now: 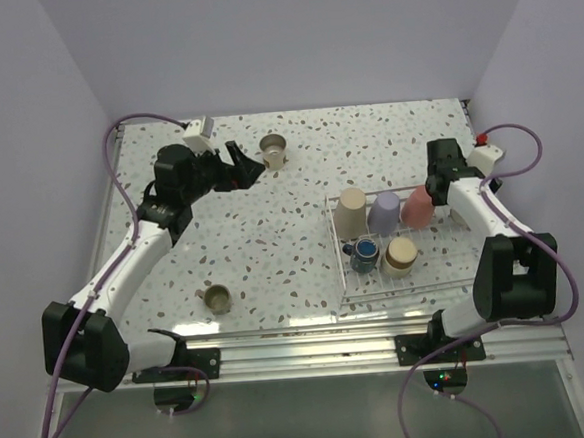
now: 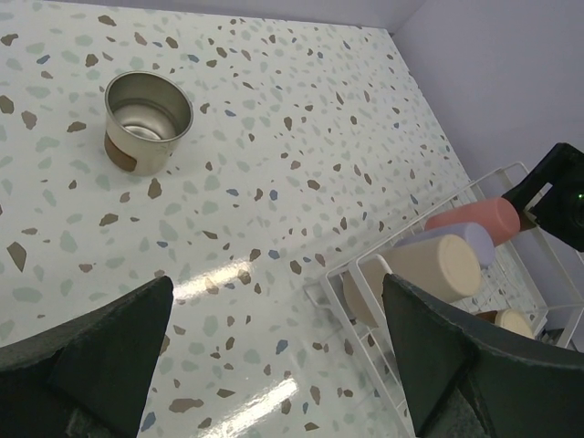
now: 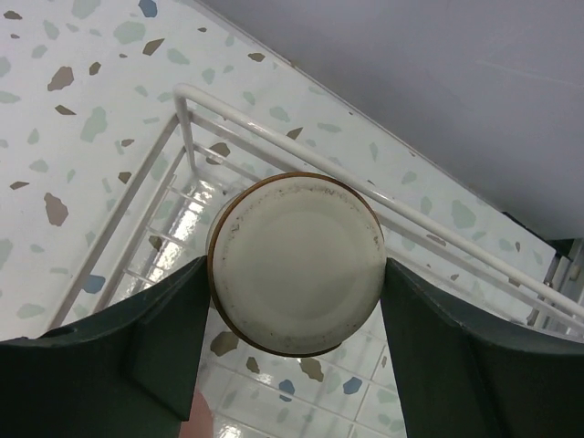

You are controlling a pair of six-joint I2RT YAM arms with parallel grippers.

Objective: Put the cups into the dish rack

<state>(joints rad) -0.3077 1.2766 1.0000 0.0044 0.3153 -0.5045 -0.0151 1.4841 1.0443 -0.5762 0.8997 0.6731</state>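
The wire dish rack (image 1: 341,276) holds beige (image 1: 352,213), lavender (image 1: 384,213) and coral-red (image 1: 418,207) tumblers, a blue mug (image 1: 365,252) and an upturned metal cup (image 1: 400,255). My right gripper (image 1: 438,189) is over the rack's far right corner. In the right wrist view it (image 3: 294,274) is shut on an upturned cup with a pale base (image 3: 297,260) above the rack wires (image 3: 274,123). My left gripper (image 1: 253,167) is open and empty, just left of a steel cup (image 1: 272,150). In the left wrist view that cup (image 2: 146,123) stands upright beyond the open gripper (image 2: 278,283).
Another metal cup (image 1: 217,298) stands on the speckled table near the front left. The rack's near corner (image 2: 360,265) and its tumblers (image 2: 438,269) show at the right of the left wrist view. Purple walls enclose the table on three sides.
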